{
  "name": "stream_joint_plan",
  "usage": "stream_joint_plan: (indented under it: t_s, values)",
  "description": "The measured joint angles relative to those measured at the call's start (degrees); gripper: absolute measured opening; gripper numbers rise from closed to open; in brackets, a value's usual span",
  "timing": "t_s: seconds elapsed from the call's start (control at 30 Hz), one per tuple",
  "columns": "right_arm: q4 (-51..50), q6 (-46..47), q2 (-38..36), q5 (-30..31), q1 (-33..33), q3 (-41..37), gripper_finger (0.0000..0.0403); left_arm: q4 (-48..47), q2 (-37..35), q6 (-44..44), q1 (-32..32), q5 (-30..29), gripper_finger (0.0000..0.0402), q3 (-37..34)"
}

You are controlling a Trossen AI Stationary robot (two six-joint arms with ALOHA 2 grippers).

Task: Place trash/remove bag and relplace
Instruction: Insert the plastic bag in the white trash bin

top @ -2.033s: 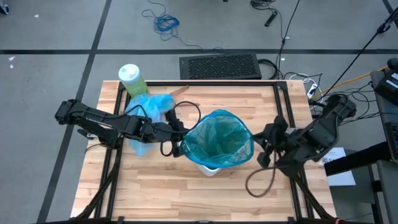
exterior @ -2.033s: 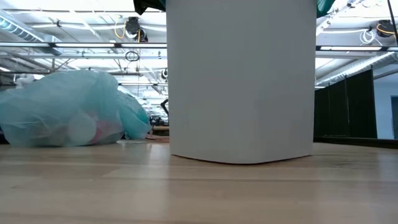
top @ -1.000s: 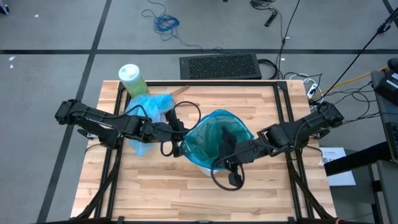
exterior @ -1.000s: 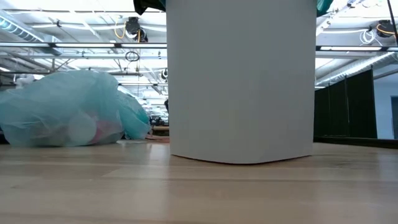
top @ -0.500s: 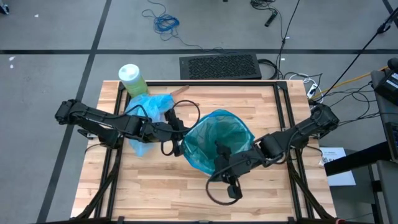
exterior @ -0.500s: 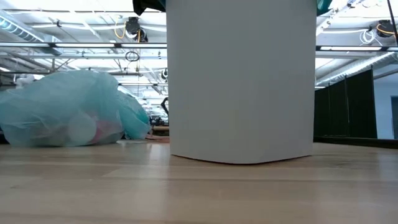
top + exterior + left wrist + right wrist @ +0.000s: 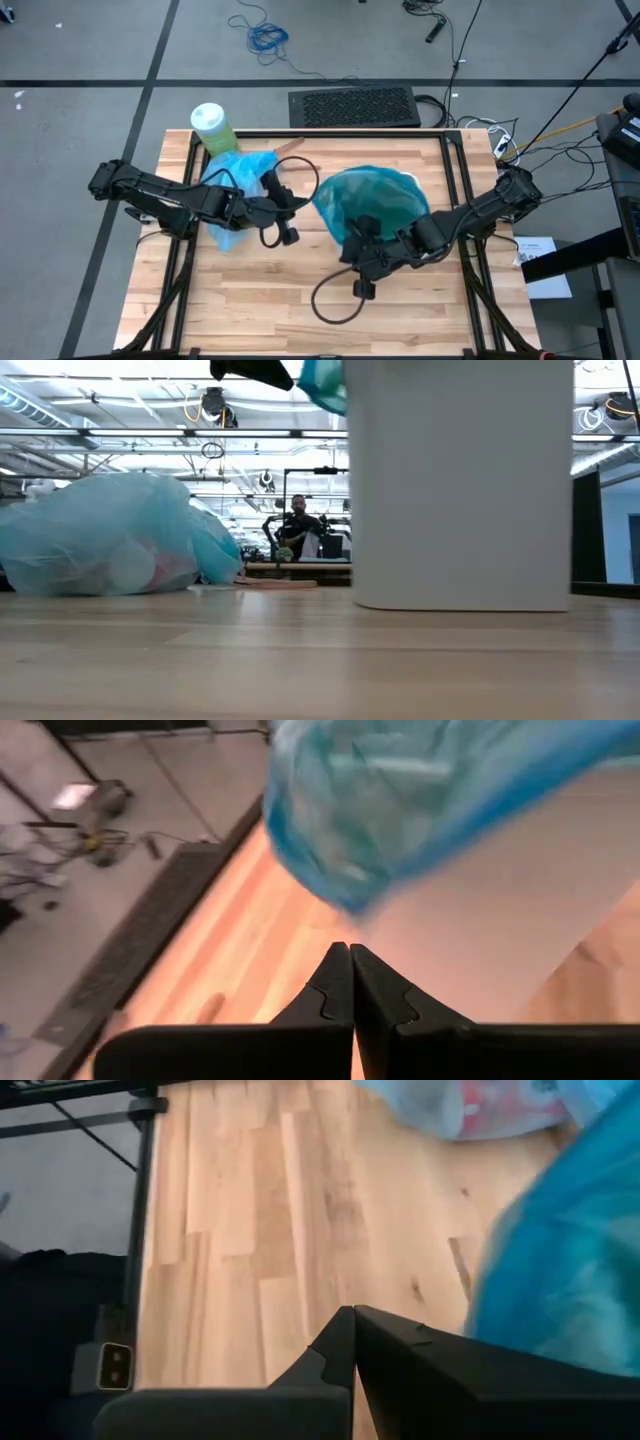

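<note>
Bin [image 7: 372,205] stands right of filled bag [image 7: 235,185]; bottle [image 7: 212,128] behind.

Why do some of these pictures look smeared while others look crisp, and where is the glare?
Left wrist view: the teal bag is smeared by blur, while the left gripper stays crisp. Right wrist view: the bag's edge is equally soft. Low view: bright ceiling lights glare behind the white wastebasket, whose near face sits in shade. High view: even light, soft shadows on the table.

Overhead, tabletop-level and two wrist views, wastebasket [image 7: 372,205] shared.
</note>
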Motion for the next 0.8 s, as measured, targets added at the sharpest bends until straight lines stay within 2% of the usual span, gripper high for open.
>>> stream_joint_plan:
  t_s: [0.13,0.23,0.3,0.43,0.5,0.63,0.8]
  values:
    - [0.74,-1.04,0.00,-0.13,-0.05,-0.04,0.0000,0.06,0.00,0.51,0.00,-5.06,0.0000,0.00]
    - [3.25,-2.33,0.00,-0.91,0.48,-0.13,0.0000,3.59,0.00,2.46,-0.06,-5.75,0.0000,0.00]
    - [4.54,-3.36,-0.19,-0.89,1.26,-0.15,0.0000,9.94,0.00,6.28,-0.48,-2.49,0.0000,0.00]
    - [6.47,-4.67,-1.72,-0.72,2.98,-0.13,0.0000,23.29,0.02,10.87,0.18,14.23,0.0000,0.00]
    - [6.44,-4.85,-2.57,0.04,3.76,-0.13,0.0000,27.47,0.97,10.61,1.48,20.10,0.0000,0.15]
    - [6.31,-5.71,-4.61,3.77,5.05,-0.13,0.0000,27.04,4.60,7.15,3.53,21.65,0.0000,0.15]
    - [5.89,-6.08,-6.54,4.76,5.47,-0.13,0.0000,26.91,9.69,4.04,3.91,24.63,0.0000,0.13]
